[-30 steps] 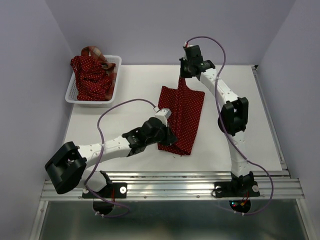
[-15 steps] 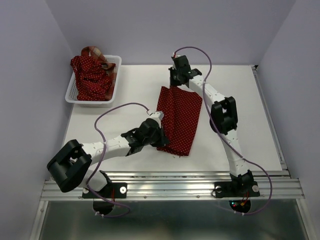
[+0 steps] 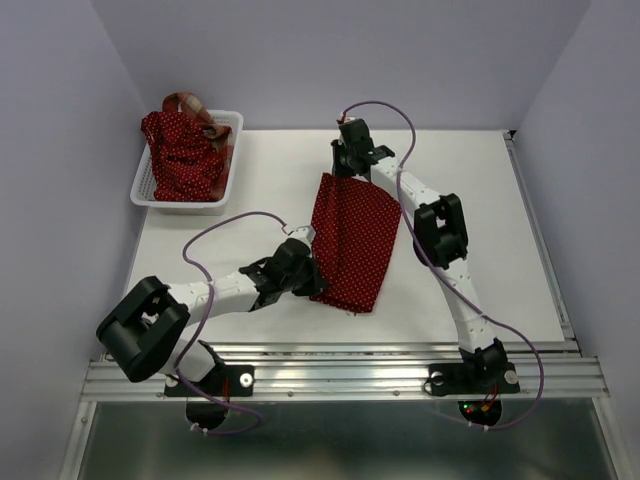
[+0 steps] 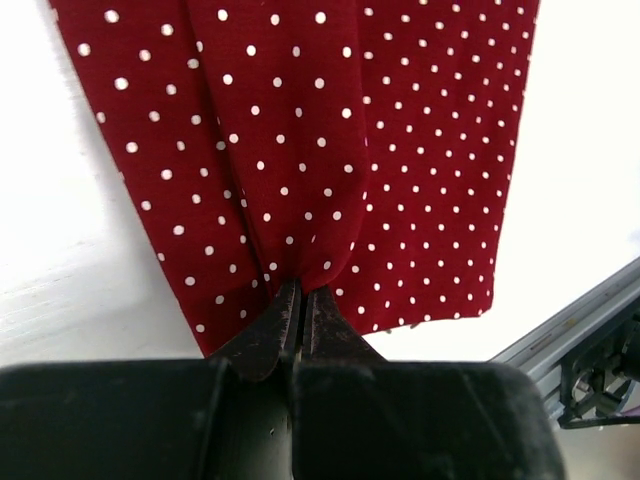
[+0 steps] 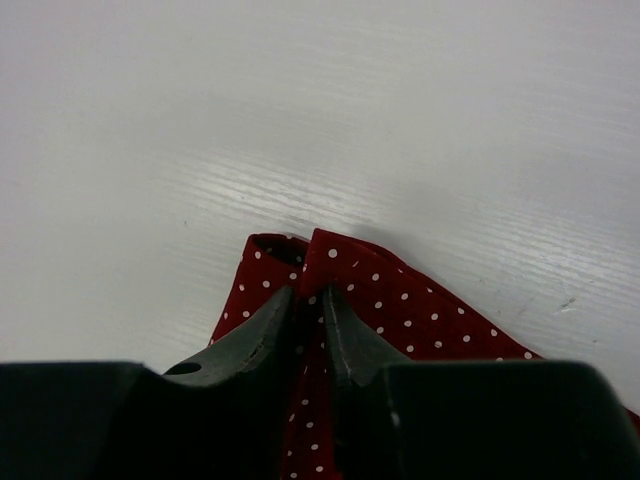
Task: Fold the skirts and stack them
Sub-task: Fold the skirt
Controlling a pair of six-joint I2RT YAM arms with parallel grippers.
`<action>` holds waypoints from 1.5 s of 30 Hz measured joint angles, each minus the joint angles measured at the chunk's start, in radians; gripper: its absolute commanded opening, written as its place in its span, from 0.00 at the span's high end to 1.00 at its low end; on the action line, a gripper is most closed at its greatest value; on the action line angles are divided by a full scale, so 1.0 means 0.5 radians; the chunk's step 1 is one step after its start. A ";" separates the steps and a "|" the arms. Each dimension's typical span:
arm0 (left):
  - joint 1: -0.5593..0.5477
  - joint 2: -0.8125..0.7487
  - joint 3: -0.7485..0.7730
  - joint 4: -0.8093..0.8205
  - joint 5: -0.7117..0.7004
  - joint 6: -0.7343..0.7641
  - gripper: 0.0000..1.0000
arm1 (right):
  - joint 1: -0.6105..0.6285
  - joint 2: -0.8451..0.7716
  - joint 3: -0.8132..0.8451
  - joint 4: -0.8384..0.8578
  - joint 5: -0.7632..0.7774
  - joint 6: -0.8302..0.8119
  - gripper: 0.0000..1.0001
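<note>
Arms, seen from above: my left lay low, stretched toward mid-table, left gripper (image 3: 308, 272) at the near-left corner of the polka-dot skirt (image 3: 355, 240); my right doubled back, right gripper (image 3: 341, 172) at the far-left corner. That skirt lay flat on the table (image 3: 480, 210), long axis running far to near, tilted slightly. Left wrist camera: jaws clenched on gathered cloth. Right wrist camera: jaws stood slightly parted, the skirt's corner between them.

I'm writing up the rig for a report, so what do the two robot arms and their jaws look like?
The left arm and right arm have white tube links, chunky black joint housings and black bases. A thin purple cable loops beside each. The jaws are black, tapering wedges.
</note>
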 measured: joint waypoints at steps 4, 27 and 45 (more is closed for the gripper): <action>0.021 0.000 -0.007 -0.013 -0.008 -0.021 0.94 | 0.002 0.004 -0.004 0.043 -0.026 0.025 0.67; 0.152 -0.554 -0.138 -0.539 -0.419 -0.317 0.01 | 0.030 -0.378 -0.525 0.204 -0.439 0.053 0.00; 0.166 -0.235 -0.117 -0.252 -0.143 -0.237 0.01 | -0.001 -1.427 -1.348 0.214 0.066 -0.437 0.00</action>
